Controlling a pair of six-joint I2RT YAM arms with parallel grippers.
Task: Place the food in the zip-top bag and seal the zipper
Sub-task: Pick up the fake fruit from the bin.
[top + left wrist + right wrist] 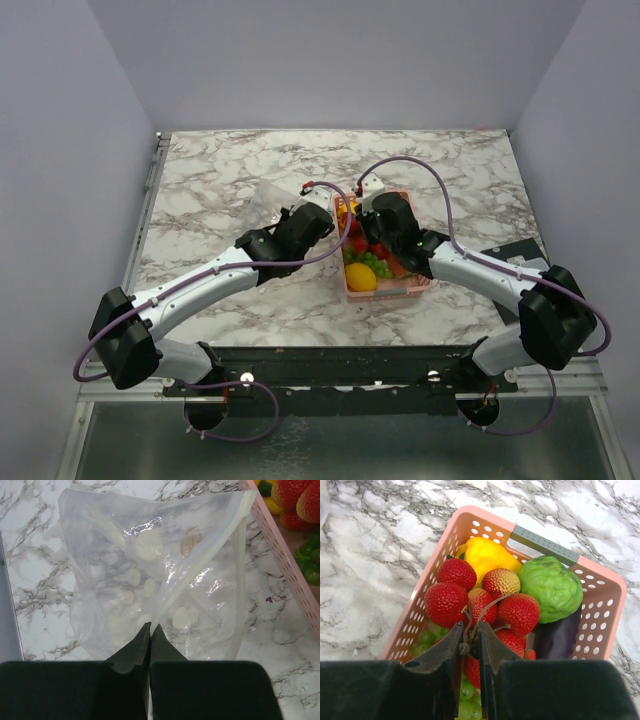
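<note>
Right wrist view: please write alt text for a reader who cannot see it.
The right claw pinches the stem of a red berry cluster in a pink basket, beside a yellow fruit, a round green fruit and a purple eggplant.

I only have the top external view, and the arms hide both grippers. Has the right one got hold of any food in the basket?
Observer: Yes. The right gripper is shut on the stem of the red berry cluster, which sits in the pink basket.
Operator: And the left one, is it on the bag?
Observer: The left gripper is shut on a fold of the clear bag.
Operator: Anything inside the bag?
Observer: No food shows in it.
</note>
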